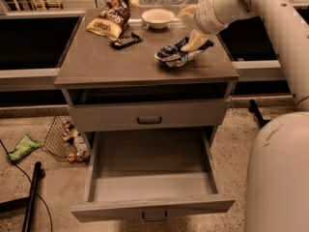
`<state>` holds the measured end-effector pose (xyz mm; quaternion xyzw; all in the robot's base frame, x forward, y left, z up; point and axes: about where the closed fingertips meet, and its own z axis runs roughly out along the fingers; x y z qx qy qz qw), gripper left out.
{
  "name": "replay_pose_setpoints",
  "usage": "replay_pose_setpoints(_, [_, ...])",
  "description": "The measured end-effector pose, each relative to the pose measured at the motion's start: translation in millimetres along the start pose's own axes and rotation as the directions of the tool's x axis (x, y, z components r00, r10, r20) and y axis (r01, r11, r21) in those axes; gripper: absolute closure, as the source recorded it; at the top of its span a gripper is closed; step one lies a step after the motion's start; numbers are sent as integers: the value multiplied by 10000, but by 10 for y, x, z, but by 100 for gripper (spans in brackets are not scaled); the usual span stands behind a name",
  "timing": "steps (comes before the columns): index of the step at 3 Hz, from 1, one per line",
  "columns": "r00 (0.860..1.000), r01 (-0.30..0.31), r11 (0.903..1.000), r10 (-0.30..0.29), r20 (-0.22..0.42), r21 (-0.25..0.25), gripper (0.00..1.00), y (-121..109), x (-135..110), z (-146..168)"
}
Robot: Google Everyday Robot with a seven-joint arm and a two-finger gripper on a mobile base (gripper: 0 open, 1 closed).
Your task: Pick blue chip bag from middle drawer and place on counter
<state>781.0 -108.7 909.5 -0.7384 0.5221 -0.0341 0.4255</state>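
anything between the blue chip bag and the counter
Nothing visible. The crumpled navy-blue foil chip bag already lies on the flat grey-brown counter, with the gripper at its right end.

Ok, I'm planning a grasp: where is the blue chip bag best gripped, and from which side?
Probably the crumpled, raised right end of the blue chip bag, from above and the right, where the gripper sits on it. It lies low on the counter, so its flatter left end gives little to pinch, and the bowl stands behind.
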Motion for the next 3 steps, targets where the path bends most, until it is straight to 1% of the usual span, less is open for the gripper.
replay_pose_setpoints(1, [9997, -229, 9997, 229, -11, -12, 0, 16, 110, -31])
replay_pose_setpoints(2, [9996, -271, 9992, 269, 80, 289, 0, -29, 145, -264])
replay_pose_setpoints(3, [9983, -11, 9959, -41, 578, 903, 0, -4, 35, -672])
